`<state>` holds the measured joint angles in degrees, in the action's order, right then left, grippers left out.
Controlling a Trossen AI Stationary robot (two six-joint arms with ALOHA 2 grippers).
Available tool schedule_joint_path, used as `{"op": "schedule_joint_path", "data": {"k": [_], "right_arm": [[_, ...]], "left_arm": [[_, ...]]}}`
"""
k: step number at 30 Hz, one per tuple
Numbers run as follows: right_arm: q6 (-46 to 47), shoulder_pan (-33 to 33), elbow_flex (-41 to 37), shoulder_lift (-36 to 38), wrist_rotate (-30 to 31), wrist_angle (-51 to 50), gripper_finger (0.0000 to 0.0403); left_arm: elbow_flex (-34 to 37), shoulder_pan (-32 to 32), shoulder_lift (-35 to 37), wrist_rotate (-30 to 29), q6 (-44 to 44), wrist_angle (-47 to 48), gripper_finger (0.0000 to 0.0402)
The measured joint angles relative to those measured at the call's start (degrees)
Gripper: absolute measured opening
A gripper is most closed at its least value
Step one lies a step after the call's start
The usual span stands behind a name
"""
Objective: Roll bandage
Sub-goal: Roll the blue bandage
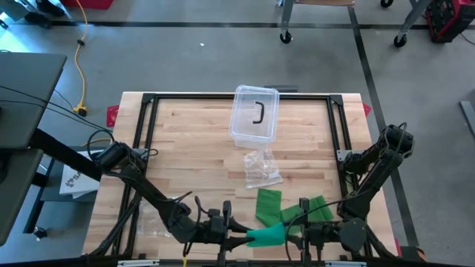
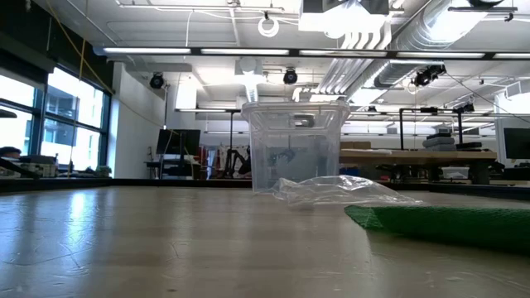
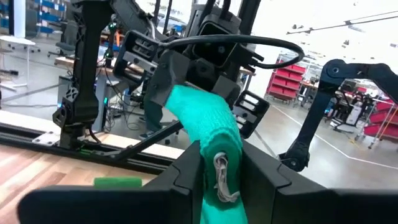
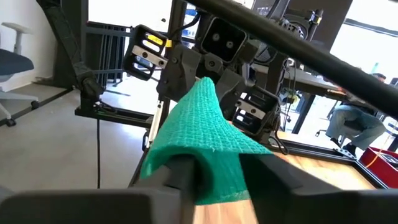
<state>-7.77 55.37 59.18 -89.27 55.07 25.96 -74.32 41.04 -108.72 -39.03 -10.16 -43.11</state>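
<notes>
At the near edge of the surface (image 1: 185, 141), left of centre, the left gripper (image 1: 236, 239) has its fingers pressed narrowly against one end of the green bandage (image 1: 269, 234), as its wrist view shows. The bandage bridges the short gap to the right gripper (image 1: 303, 234), whose fingers sit on either side of the other end. From its wrist view I cannot tell whether they are pinching or merely cradling it.

This looks like a mid-roll regrasp: the bandage is raised above the surface, partly wound into a cone-like wad between both grippers. The next move probably calls for one gripper to hold firm while the other turns or re-seats, keeping the fabric taut so the wrap does not loosen.

Just beyond, loose green bandage pieces (image 1: 269, 203) lie on the wood. Farther back sit a crumpled clear plastic bag (image 1: 263, 167) and a clear plastic container (image 1: 254, 115) near the far edge. The room is an open workshop with a grey floor, a yellow cable (image 1: 79, 63) at far left, and caster-legged frames beyond.
</notes>
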Motion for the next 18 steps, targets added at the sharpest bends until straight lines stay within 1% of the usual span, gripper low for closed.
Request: {"op": "schedule_joint_path", "data": {"k": [3, 6, 9, 15, 18], "right_arm": [[0.1, 0.5, 0.0, 0.4, 0.0, -0.3, 0.0152], [0.3, 1.3, 0.0, 1.5, 0.2, -1.5, 0.0171], [0.4, 1.8, 0.0, 2.6, 0.3, -2.3, 0.0176], [0.4, 2.1, 0.0, 2.8, -2.2, -3.4, 0.0177], [0.2, 2.9, 0.0, 2.8, -2.6, -4.6, 0.0177]], "left_arm": [[0.0, 0.3, 0.0, -0.4, 1.2, -0.4, 0.0072], [0.0, 0.8, 0.2, -1.8, 2.8, -0.7, 0.0072], [0.0, 1.3, 1.0, -3.5, 4.3, -1.0, 0.0072], [0.0, 2.6, 2.5, -7.1, 8.2, -1.0, 0.0072], [0.0, 3.5, 3.2, -8.9, 10.5, -1.0, 0.0072]]}}
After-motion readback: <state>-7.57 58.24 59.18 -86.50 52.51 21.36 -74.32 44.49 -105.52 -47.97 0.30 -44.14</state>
